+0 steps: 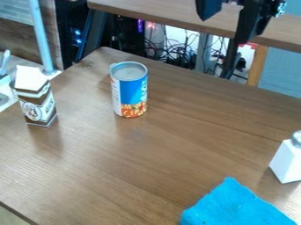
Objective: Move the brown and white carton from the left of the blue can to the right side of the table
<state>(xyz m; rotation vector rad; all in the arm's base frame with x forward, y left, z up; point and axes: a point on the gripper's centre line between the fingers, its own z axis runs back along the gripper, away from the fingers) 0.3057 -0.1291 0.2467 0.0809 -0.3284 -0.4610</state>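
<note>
At the top edge, right of centre, the black gripper (226, 19) hangs high with its two fingers spread wide apart and nothing between them. Below it and to the left, a blue can (130, 90) with a silver top stands upright toward the back of the wooden table. A small brown and white carton (38, 103) stands upright at the left. At the right edge is a white shaker (287, 161) with a grey top. A bright blue cloth (235, 206) lies flat at the front right. The gripper touches none of them.
The wooden table (159, 149) has its back edge running from upper left to the right. Behind it are a second wooden surface (159, 12), tangled cables and a dark computer case. A pale blue pole (41, 35) rises at the upper left beside white items.
</note>
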